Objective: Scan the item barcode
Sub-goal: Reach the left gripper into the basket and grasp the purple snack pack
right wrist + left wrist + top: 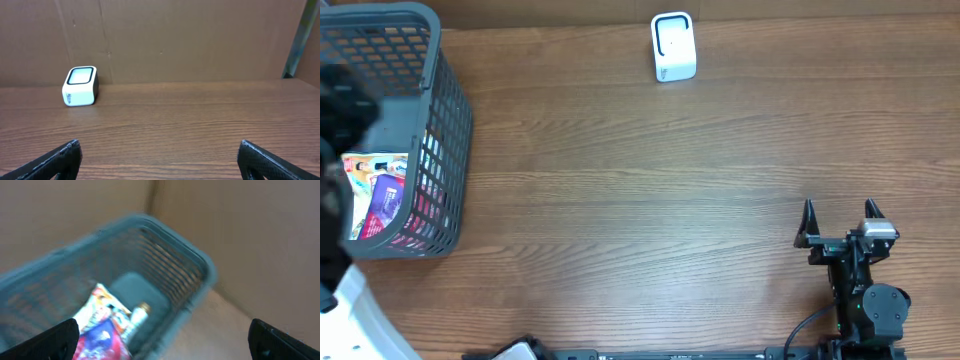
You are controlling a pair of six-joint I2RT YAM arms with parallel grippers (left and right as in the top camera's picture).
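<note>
Left claw (pixel 162 339) and right claw (pixel 159 156) both gape empty; the packet (pixel 102 325), in the basket (pixel 445 120) at nine o'clock, looks light, soft and slippery, best pinched by an edge.

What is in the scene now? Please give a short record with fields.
basket: grey mesh, on the table at left
item: colourful packet inside the basket
scanner: white, standing at the far edge
left gripper: open, empty, above the basket
right gripper: open, empty, near front right
</note>
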